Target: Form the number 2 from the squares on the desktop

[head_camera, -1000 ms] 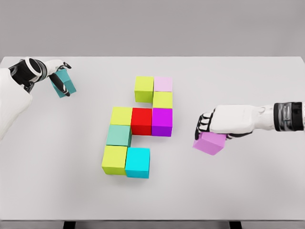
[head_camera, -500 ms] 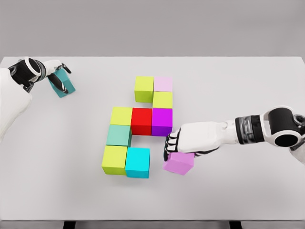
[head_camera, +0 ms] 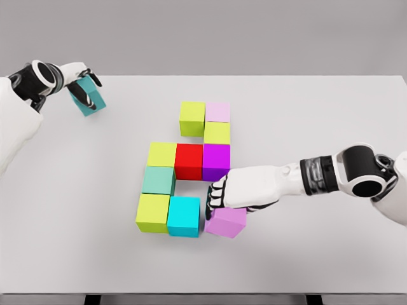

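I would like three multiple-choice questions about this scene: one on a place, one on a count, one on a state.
1. Where is the violet cube in the right hand?
A. Just right of the cyan cube
B. At the table's far left
C. On top of the red cube

2. How many yellow-green cubes are on the table?
A. Two
B. Four
C. Six

3. What is the left hand doing?
A. Lying open on the table
B. Holding a teal cube
C. Pressing the pink cube

Answers: 1 A, the violet cube is at the bottom row's right end; 2 B, four such cubes are in the figure; 3 B, the fingers wrap the teal cube at the far left.
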You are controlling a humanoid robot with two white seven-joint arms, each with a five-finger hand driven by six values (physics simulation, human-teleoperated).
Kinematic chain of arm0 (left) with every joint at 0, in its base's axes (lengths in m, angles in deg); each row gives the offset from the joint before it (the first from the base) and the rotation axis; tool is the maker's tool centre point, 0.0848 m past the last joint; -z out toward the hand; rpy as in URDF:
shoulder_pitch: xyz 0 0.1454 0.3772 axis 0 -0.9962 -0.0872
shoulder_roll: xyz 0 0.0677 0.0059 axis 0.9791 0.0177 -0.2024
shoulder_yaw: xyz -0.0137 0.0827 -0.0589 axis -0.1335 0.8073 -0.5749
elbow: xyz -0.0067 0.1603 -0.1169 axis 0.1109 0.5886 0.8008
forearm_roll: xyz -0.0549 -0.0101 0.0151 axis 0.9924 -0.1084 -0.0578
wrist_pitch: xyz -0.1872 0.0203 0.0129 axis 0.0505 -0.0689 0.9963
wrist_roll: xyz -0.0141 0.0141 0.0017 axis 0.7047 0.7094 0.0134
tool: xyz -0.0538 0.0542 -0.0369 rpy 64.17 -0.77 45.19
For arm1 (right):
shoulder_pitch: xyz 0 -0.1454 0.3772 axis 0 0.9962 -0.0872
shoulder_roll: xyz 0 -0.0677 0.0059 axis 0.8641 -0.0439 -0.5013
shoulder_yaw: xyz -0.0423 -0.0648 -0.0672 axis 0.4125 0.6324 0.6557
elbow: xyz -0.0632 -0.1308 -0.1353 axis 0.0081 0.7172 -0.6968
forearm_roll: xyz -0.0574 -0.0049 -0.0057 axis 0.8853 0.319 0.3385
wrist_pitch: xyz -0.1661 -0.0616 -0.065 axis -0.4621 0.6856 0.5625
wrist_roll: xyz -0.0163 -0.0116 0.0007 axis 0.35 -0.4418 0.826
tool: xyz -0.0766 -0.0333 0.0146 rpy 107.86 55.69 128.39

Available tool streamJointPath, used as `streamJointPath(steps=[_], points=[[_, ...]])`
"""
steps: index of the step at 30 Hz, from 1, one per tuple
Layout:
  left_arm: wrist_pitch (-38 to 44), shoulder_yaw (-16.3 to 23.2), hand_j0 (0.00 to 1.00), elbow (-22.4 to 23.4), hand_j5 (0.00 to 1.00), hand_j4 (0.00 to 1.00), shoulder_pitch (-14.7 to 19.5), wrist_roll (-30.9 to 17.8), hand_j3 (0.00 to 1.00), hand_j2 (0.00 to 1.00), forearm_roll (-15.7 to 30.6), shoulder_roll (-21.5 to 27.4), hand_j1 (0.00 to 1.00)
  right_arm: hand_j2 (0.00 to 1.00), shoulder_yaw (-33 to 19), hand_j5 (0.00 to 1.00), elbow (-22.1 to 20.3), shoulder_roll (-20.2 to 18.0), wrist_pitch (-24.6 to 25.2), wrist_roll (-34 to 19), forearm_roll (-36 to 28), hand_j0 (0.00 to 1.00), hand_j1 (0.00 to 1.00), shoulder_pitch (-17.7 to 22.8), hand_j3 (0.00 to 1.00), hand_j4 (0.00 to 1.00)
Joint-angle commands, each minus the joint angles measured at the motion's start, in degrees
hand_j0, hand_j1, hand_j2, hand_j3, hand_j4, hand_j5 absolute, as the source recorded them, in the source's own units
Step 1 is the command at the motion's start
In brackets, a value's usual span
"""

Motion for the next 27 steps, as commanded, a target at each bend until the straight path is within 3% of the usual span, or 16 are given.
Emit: streamJointPath(steps=[1,5,16,17,18,23,27], points=[[-0.2,0.3,0.58,-1.1,0.58,0.58,0.1,0.0,0.58,0.58,-0.3,-0.2,0.58,0.48,0.0,0.48,0.0,0.1,0.2,0.0,-0.4,0.48,0.48,-0.1,0.48,0.48],[-0.3,0.3,0.58,-1.5,0.58,0.58,0.1,0.0,0.58,0.58,-3.3,-3.4,0.58,0.48,0.0,0.48,0.0,-0.2,0.2,0.0,-0.4,0.48,0.48,-0.2,0.48,0.48],[-1.4,5.5,0.58,-6.4,0.58,0.58,0.2,0.0,0.58,0.58,-3.6,-5.0,0.58,0.48,0.0,0.48,0.0,-0.5,0.2,0.0,-0.2,0.48,0.48,-0.5,0.48,0.48],[-1.4,5.5,0.58,-6.4,0.58,0.58,0.2,0.0,0.58,0.58,-4.6,-5.5,0.58,0.51,0.0,0.51,0.0,-0.5,0.2,0.0,-0.2,0.51,0.51,-0.6,0.51,0.51],[-1.4,5.4,0.58,-6.5,0.58,0.58,0.1,0.0,0.58,0.58,-6.2,-6.4,0.58,1.00,-0.1,1.00,0.0,-0.6,0.2,0.0,-0.1,1.00,1.00,-0.5,1.00,1.00],[-2.2,6.3,0.58,-6.7,0.58,0.58,0.1,0.0,0.58,0.58,-7.7,-8.3,0.58,1.00,-0.8,1.00,0.0,-0.4,0.2,0.0,-0.2,1.00,1.00,-1.1,1.00,1.00],[-2.2,7.8,0.58,-9.9,0.58,0.58,-0.4,0.0,0.58,0.58,-7.8,-8.4,0.58,1.00,-3.8,1.00,0.0,-1.1,0.2,0.0,-0.6,1.00,1.00,-1.8,1.00,1.00]])
